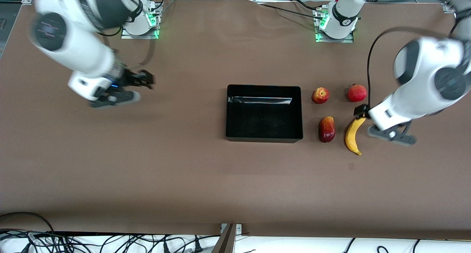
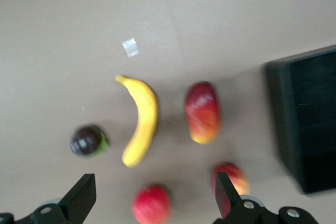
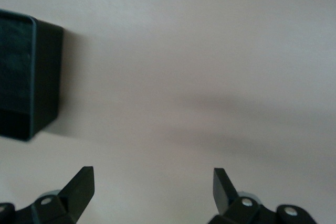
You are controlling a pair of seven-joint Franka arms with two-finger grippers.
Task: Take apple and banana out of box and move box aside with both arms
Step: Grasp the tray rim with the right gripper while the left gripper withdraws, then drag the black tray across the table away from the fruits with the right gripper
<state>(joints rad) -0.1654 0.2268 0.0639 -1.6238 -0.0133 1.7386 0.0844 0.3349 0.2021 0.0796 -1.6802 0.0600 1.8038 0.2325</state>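
Note:
The black box (image 1: 263, 137) sits mid-table, with nothing in it. Beside it, toward the left arm's end, lie the apple (image 1: 320, 95), the pomegranate (image 1: 357, 93), the mango (image 1: 326, 129) and the banana (image 1: 353, 136). My left gripper (image 1: 361, 111) hangs open over these fruits. In the left wrist view the pomegranate (image 2: 151, 204) lies between its spread fingers (image 2: 84, 192), with the apple (image 2: 233, 178), mango (image 2: 202, 112), banana (image 2: 140, 119) and dark purple fruit (image 2: 89, 140) around it. My arm hides the purple fruit in the front view. My right gripper (image 1: 146, 80) is open and empty over bare table, toward the right arm's end.
A small tape mark (image 1: 351, 166) is on the brown table, nearer the front camera than the banana. The box's corner shows in the left wrist view (image 2: 310, 124) and in the right wrist view (image 3: 23, 77). Cables lie along the table's front edge.

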